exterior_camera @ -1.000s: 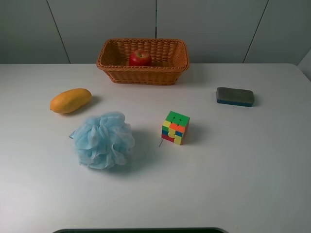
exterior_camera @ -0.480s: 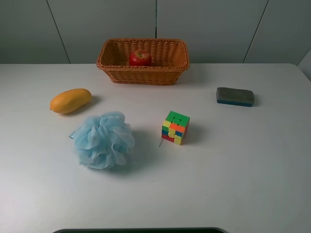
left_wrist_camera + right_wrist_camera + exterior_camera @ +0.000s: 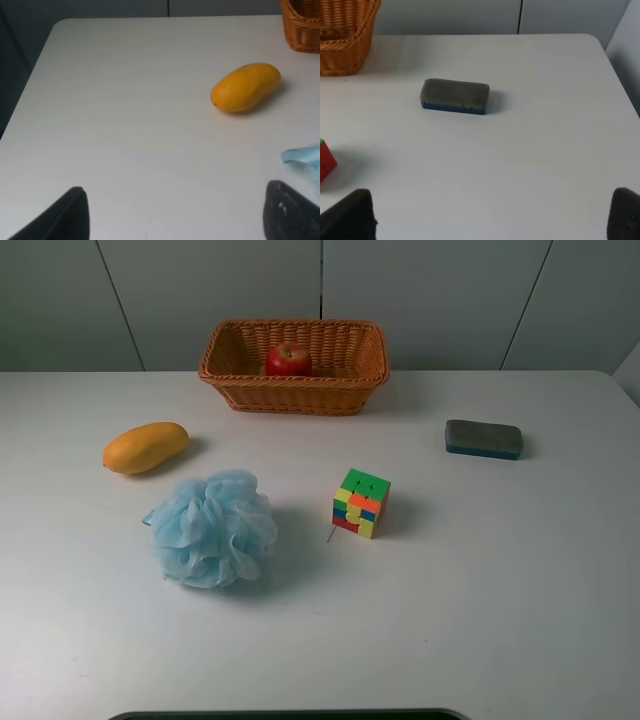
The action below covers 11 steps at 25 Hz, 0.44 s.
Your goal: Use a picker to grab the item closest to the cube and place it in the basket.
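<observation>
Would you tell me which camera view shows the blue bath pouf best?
The exterior high view: the whole blue bath pouf lies in the open there, left of the cube. The left wrist view catches only a blue edge at the frame's border; the right wrist view misses it.

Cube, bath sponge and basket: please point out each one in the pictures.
cube (image 3: 361, 503), exterior high view, on its front face
bath sponge (image 3: 213, 528), exterior high view, on its ruffled middle
basket (image 3: 290, 392), exterior high view, on its front wall
</observation>
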Motion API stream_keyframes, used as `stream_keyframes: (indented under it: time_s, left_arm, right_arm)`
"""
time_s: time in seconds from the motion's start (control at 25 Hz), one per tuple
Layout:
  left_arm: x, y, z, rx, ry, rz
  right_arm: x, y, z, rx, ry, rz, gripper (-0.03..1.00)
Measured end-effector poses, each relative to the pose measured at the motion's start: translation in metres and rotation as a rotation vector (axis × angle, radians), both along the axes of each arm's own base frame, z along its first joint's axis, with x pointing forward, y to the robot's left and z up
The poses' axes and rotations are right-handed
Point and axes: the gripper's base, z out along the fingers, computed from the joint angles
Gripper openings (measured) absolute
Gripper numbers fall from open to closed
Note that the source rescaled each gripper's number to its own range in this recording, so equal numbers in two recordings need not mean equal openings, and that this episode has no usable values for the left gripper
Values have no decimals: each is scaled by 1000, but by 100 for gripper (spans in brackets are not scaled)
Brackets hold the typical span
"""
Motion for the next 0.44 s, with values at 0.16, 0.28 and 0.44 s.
stream_keyframes:
  time_s: [0.16, 0.28, 0.44]
  left_arm:
    - [0, 0, 0, 0, 0, 0]
    - [0, 0, 0, 0, 0, 0]
    - [0, 0, 0, 0, 0, 0]
  right_arm:
    - [0, 0, 0, -3, 0, -4, 100]
    - [0, -1, 0, -3, 0, -5, 100]
    - [0, -1, 0, -3, 0, -5, 100]
